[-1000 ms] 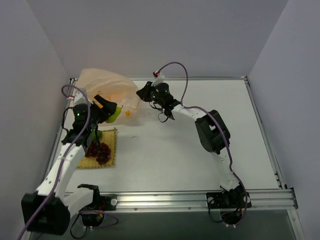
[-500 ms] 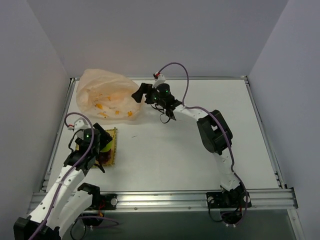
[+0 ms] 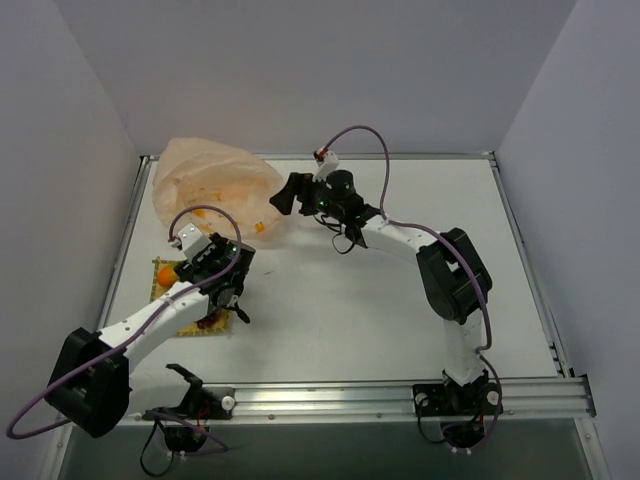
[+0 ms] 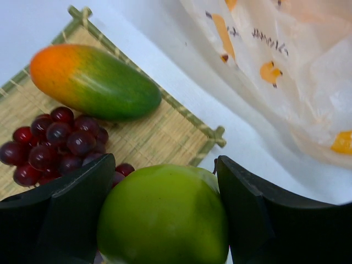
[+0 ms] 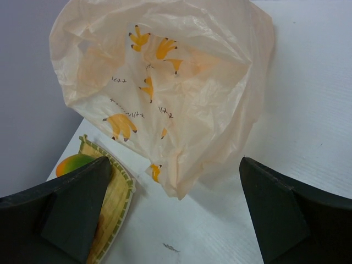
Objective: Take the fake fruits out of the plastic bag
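Fruits (image 5: pixel 74 163) are out at the left. The mango (image 4: pixel 96 82) lies on the far part of the mat (image 4: pixel 165 129), and the grapes (image 4: pixel 52 143) sit just near of it, touching or almost touching. The left gripper (image 4: pixel 164 165) is over the mat's right edge with its jaws pinching the green apple (image 4: pixel 165 217). I cannot tell whether the apple is resting on the mat yet.

The bag (image 5: pixel 176 82) lies far of the mat on the counter (image 3: pixel 400 300), mouth turned toward the right. Only printed marks show through it, so it is probably empty. The right gripper (image 5: pixel 176 162) hovers just right of the bag with its jaws spread wide, holding nothing.

Step in hand, as I read it, is setting the apple down, which would likely finish the task.
- Lower until the apple bears on the weave before opening the jaws, because a round fruit rolls if dropped.
- Place it on the bare part of the mat to the right of the grapes, not on top of them.
- Open slowly and lift straight up so the fingers do not nudge it.
- Keep the right arm clear of the bag.
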Tool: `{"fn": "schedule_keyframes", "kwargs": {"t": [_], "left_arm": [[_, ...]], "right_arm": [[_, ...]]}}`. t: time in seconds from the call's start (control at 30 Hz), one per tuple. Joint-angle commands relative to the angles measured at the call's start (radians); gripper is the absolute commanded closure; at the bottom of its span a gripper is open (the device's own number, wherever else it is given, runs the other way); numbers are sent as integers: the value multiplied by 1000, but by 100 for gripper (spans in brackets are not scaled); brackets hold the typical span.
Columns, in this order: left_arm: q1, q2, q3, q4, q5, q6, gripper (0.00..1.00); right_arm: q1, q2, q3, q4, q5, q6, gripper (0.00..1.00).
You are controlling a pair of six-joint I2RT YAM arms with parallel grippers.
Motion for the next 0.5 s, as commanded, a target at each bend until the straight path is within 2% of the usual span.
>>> {"fn": "schedule_keyframes", "kwargs": {"t": [0.0, 0.1, 0.37, 0.47], "left_arm": [[-13, 28, 60, -21, -226, -41, 97], [-18, 74, 73, -24, -291, -40, 97], [-32, 215, 111, -46, -325, -89, 96], [-41, 252, 115, -29, -329, -75, 91]], "right_arm": [[14, -82, -22, 14, -55, -48, 0], [12, -103, -41, 3, -73, -68, 0], [15, -126, -42, -31, -113, -94, 0], [18, -128, -38, -32, -117, -94, 0]]}}
